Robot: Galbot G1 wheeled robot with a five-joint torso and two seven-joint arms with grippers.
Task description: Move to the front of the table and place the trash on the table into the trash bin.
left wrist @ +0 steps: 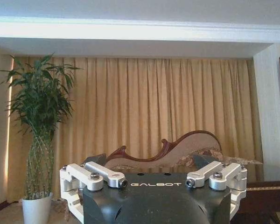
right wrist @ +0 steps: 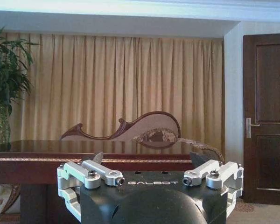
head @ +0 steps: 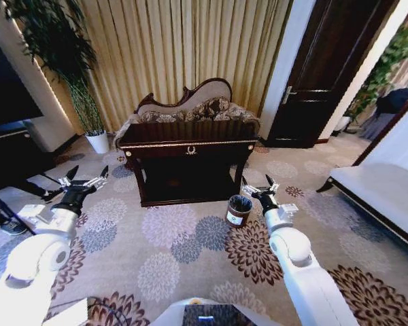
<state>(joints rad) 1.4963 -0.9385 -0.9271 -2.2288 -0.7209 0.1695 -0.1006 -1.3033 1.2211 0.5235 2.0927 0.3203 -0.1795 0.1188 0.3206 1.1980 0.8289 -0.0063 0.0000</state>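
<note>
Far ahead on the patterned carpet (head: 190, 251): the table (head: 188, 144), dark and gold-trimmed, backed against a carved sofa (head: 190, 105) and tan curtains (head: 183, 47). Just off its near right corner on the floor: the trash bin (head: 239, 210), black-lined, upright. Raised at the left, well short of the surface: left gripper (head: 85, 180), jaws spread wide, holding nothing. At the right, just beside the bin: right gripper (head: 260, 188), jaws likewise wide and empty. Trash on the surface possibly present, too glossy and distant to tell. Potted plant (head: 81, 95) at far left; dark door (head: 319, 75) at far right.
</note>
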